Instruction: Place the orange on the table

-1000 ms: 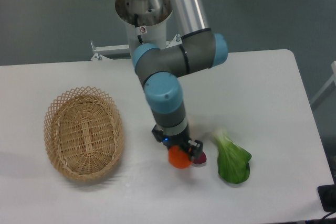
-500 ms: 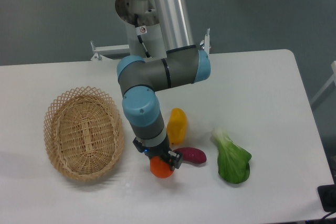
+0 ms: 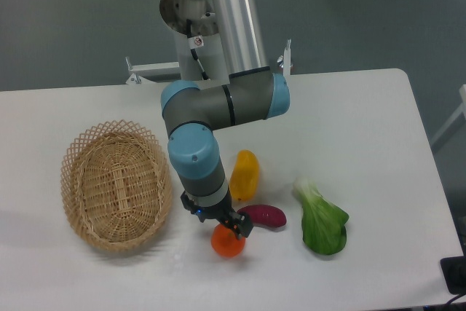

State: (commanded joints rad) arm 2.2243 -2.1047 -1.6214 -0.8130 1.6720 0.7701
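The orange (image 3: 228, 243) is a small round bright-orange fruit resting on the white table (image 3: 378, 121), near the front edge and right of the basket. My gripper (image 3: 226, 225) points down directly over it, with a dark fingertip (image 3: 239, 229) at the fruit's upper right edge. The jaws look open, and the orange sits lower than the fingers and almost wholly in view. The arm hides the gripper's far side.
A woven wicker basket (image 3: 116, 183) stands at the left. A yellow-orange elongated fruit (image 3: 246, 174) and a purple sweet potato (image 3: 263, 215) lie just right of the gripper. A green leafy vegetable (image 3: 321, 220) lies further right.
The arm carried the orange leftward from beside the sweet potato. In the last half second the arm has hardly moved, while the orange has dropped below the fingers onto the table.
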